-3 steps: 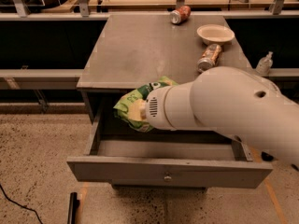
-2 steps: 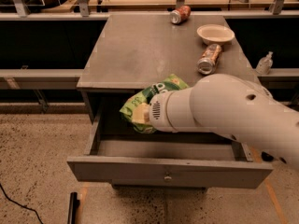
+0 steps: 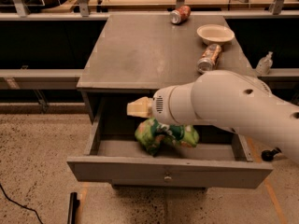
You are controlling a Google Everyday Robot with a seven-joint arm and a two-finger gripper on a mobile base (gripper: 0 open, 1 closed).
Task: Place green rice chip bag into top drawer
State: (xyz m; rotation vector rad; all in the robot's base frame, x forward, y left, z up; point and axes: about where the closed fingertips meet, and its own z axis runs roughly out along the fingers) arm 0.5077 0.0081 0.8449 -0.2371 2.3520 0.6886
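Observation:
The green rice chip bag (image 3: 166,135) is dropping, crumpled, into the open top drawer (image 3: 117,169), near the middle. The drawer is pulled out from the grey cabinet, and its front panel has a small round knob (image 3: 167,178). My gripper (image 3: 140,109) hovers just above the left end of the bag, at the cabinet's front edge. It is open and holds nothing, with a bare beige fingertip showing. My large white arm comes in from the right and hides the right rear part of the drawer.
On the cabinet top (image 3: 140,50) lie two orange-silver cans (image 3: 180,14) (image 3: 209,57) and a shallow white bowl (image 3: 215,33). A clear pump bottle (image 3: 264,63) stands on the ledge at the right. A black bar (image 3: 72,208) and a cable lie on the speckled floor at the lower left.
The gripper opened over the drawer. The bag has left the gripper and is now falling into the drawer, with the gripper bare above it.

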